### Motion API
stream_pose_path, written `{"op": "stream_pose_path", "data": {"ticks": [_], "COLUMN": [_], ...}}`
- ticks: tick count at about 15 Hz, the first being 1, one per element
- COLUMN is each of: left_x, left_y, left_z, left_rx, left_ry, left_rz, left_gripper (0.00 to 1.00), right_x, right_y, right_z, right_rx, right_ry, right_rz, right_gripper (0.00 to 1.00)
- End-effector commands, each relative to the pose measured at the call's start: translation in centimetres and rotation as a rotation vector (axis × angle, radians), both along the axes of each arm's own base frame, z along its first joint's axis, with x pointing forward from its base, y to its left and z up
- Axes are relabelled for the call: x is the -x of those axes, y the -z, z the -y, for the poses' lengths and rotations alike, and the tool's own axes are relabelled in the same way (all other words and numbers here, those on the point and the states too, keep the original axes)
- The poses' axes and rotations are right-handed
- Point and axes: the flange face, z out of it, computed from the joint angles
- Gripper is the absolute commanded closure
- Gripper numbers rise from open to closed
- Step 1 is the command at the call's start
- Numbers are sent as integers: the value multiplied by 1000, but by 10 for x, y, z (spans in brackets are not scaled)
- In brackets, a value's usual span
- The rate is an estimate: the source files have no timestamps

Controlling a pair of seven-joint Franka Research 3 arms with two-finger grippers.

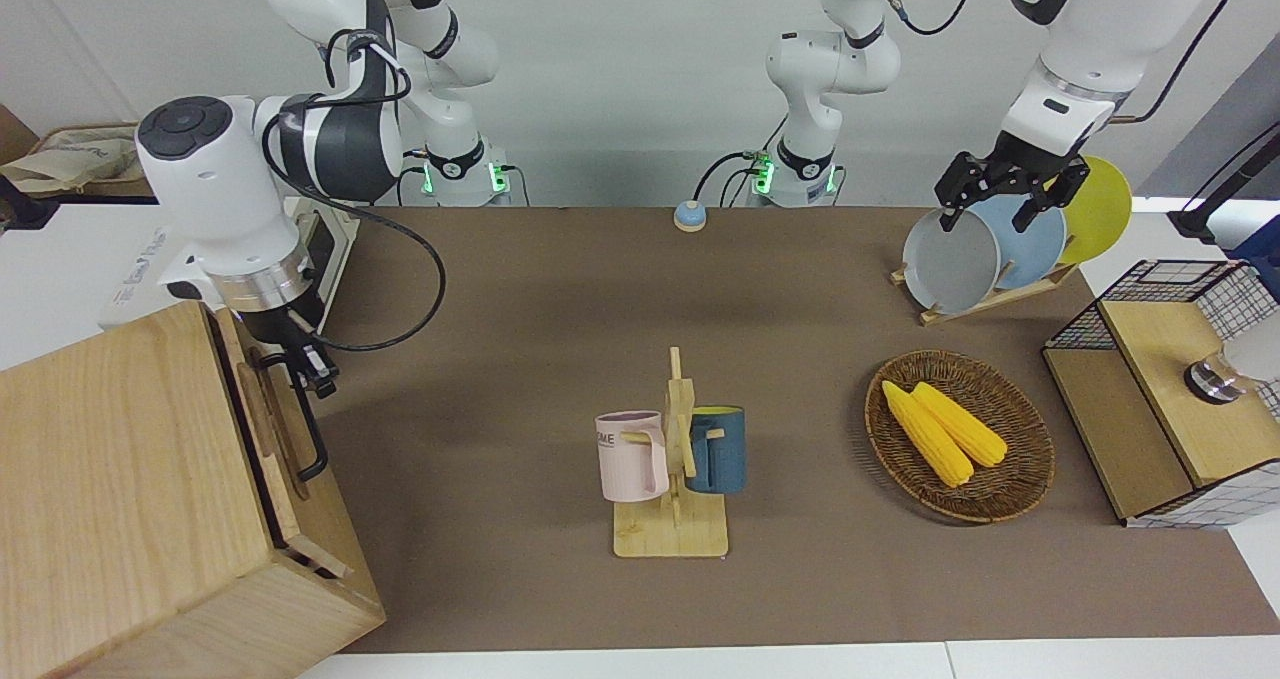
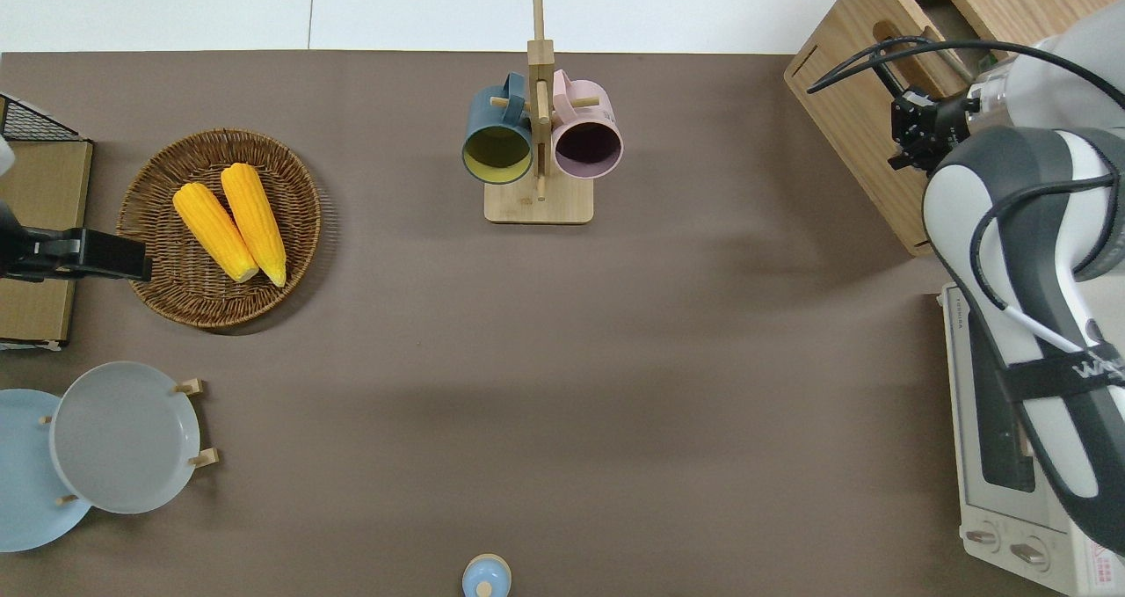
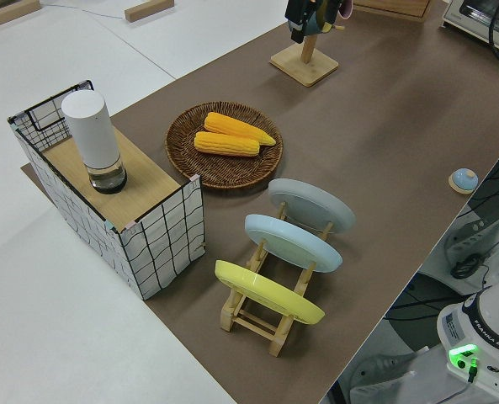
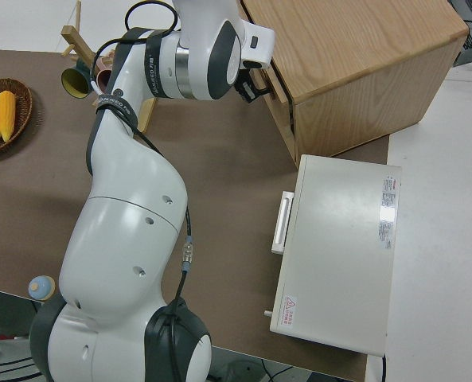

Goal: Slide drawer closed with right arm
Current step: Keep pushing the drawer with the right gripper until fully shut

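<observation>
The pale-wood drawer [image 1: 265,429] of the big box cabinet [image 1: 110,479] is pushed almost fully in; only a narrow dark gap shows along its front. Its black bar handle [image 1: 308,437] points toward the table's middle. My right gripper [image 1: 312,371] looks shut and empty. It presses against the drawer front at the handle's end nearer to the robots. In the overhead view the right gripper [image 2: 910,129] lies against the drawer front [image 2: 857,113]. The right side view shows the gripper [image 4: 250,86] at the cabinet's face [image 4: 283,119]. The left arm is parked.
A white oven [image 2: 1011,456] stands beside the cabinet, nearer to the robots. A mug rack [image 1: 672,469] with a pink and a blue mug stands mid-table. A corn basket [image 1: 958,434], a plate rack [image 1: 985,254] and a wire-mesh box [image 1: 1170,399] stand at the left arm's end.
</observation>
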Motion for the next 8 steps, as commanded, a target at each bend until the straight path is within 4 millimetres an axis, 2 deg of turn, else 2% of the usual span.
{"op": "stream_pose_path", "data": {"ticks": [1, 8], "left_x": [-4, -4], "left_y": [-3, -3], "left_z": [0, 0], "left_rx": [-17, -17], "left_ry": [7, 7], "left_rz": [9, 9], "left_gripper": [2, 2], "right_x": [-8, -9], "right_y": [1, 2], "right_z": [21, 24], "right_rx": [4, 6], "right_ry": [-44, -53], "right_rz": [23, 27], "right_gripper": [1000, 1000]}}
